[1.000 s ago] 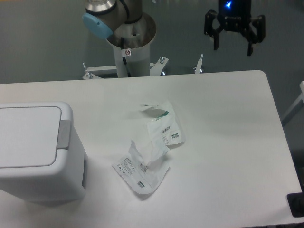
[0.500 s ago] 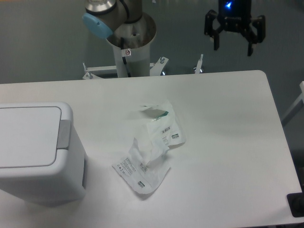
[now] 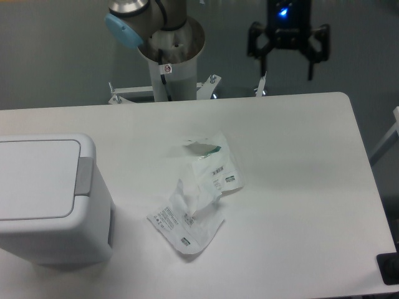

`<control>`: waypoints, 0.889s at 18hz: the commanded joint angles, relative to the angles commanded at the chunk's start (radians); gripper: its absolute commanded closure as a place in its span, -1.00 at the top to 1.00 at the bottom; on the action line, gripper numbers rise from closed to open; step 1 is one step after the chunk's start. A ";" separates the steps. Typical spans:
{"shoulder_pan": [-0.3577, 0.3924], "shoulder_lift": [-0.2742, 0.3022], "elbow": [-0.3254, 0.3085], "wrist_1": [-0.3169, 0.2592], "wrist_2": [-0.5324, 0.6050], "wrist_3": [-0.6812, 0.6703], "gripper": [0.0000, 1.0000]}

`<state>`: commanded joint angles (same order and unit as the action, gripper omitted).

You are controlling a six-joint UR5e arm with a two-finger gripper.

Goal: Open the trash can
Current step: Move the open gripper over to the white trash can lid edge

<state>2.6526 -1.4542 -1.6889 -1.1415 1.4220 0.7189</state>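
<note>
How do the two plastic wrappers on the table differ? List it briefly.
The upper wrapper lies nearer the table's far edge; the lower wrapper lies nearer the front and closer to the trash can.
The upper wrapper shows a torn, greenish opening at its top; the lower wrapper is crumpled upward at its top, with no green showing.
Both are thin, white, label-printed, and they overlap where they meet.

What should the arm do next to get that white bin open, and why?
Probably swing left and down toward the trash can. Its lid is shut, and the gripper hangs open high above the table's far edge, well off to the right. The grey push strip on the lid's right edge looks like the spot to aim for.
</note>
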 joint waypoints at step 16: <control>-0.410 -0.247 0.152 0.201 -0.075 -0.864 1.00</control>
<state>2.2428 -1.7012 -1.5370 -0.9403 1.3469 -0.1454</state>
